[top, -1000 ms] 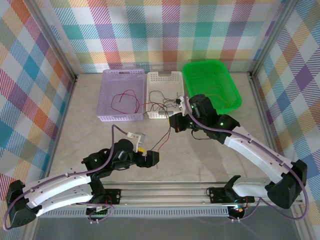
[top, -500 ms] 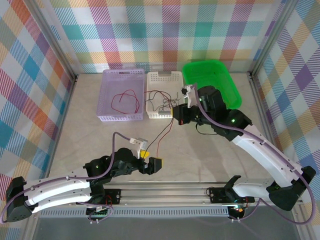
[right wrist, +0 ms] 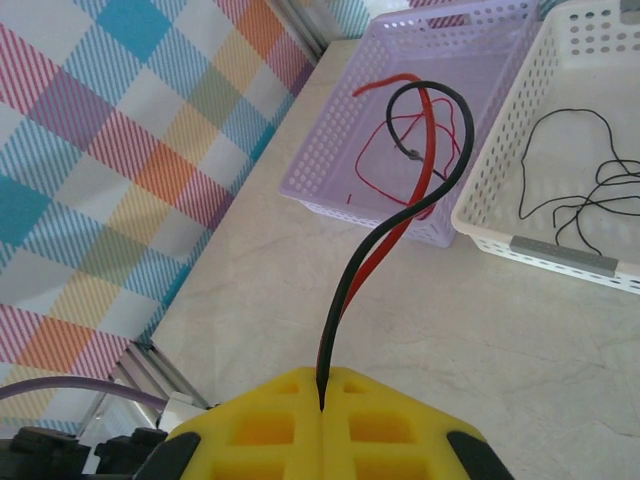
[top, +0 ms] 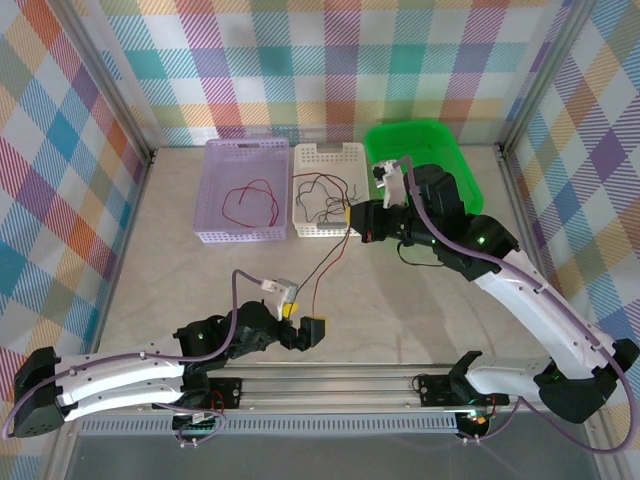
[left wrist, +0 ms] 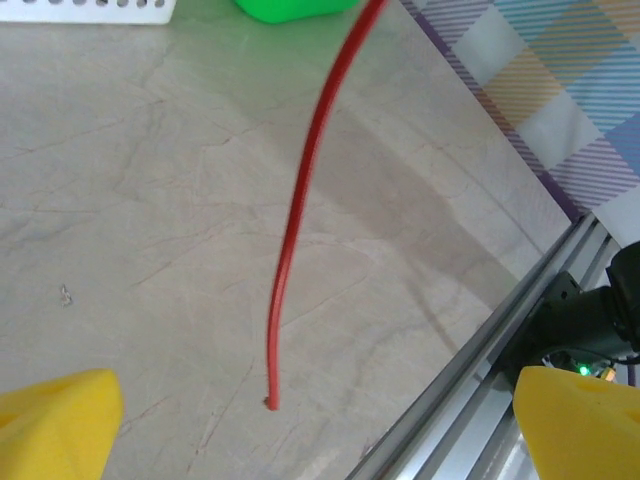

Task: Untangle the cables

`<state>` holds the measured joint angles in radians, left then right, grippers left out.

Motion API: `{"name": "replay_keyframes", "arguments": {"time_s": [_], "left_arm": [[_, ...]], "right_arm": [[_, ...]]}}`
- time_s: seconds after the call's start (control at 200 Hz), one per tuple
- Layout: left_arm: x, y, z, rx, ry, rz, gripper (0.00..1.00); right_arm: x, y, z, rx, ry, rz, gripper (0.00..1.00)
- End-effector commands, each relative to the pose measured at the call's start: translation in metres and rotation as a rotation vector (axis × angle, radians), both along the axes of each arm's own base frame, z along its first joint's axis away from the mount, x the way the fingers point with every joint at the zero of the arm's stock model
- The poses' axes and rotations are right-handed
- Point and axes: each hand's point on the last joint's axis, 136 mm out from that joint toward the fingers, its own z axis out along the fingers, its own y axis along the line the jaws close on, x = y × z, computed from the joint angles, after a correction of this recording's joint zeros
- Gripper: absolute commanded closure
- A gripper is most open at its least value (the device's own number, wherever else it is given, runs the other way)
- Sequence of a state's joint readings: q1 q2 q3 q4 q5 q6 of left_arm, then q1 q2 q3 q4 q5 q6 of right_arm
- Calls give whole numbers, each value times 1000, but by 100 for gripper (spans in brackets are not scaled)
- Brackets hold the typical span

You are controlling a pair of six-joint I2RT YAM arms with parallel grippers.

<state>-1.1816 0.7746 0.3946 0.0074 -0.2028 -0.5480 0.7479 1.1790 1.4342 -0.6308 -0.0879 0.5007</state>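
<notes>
Nearest, the left gripper (left wrist: 315, 428) hangs released over the table (left wrist: 130, 230). The loose end of a red cable (left wrist: 298, 205) dangles between its fingers, touching neither. Further back and right, the right gripper (right wrist: 322, 388) is clenched on that red cable and a black cable (right wrist: 362, 258). Beyond sit a lilac basket (top: 240, 237) holding red wire (top: 250, 198), a white basket (top: 322, 233) of black wires (right wrist: 582, 188), and a green bin (top: 440, 127) far right.

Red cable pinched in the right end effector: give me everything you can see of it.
The red cable is a thin, smooth, glossy wire, limp and gently curved. It is pinched beside a black cable between the shut yellow fingers of the right end effector. From there it slopes down toward the near edge, its free tip well above the table, between the left end effector's open fingers, touching neither.
</notes>
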Motion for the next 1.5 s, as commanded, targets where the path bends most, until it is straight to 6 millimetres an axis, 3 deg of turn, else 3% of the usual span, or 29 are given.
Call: {"name": "replay_keyframes", "arguments": {"time_s": [0.0,0.43,0.525,0.725,0.85,1.06,1.24,1.495], "left_arm": [[8,0,7,1,-78,34,0],[21,-12,28,-25,-179,60,1],[23,-10,32,-28,-189,71,15],[23,-5,38,-49,-202,82,56],[22,-3,38,-61,-198,87,65],[21,-4,36,-73,-191,80,68],[20,-5,38,-78,-194,71,100],[17,16,36,-83,-171,111,100]], "right_arm": [[-13,-1,27,75,-8,24,100],[-23,-1,39,162,21,35,100],[-24,-1,38,166,24,36,100],[-26,-2,38,168,25,36,100],[-27,-1,37,178,32,40,100],[-28,-2,36,182,31,41,100],[-29,-4,34,177,32,36,100],[-22,-22,18,112,3,-39,100]]}}
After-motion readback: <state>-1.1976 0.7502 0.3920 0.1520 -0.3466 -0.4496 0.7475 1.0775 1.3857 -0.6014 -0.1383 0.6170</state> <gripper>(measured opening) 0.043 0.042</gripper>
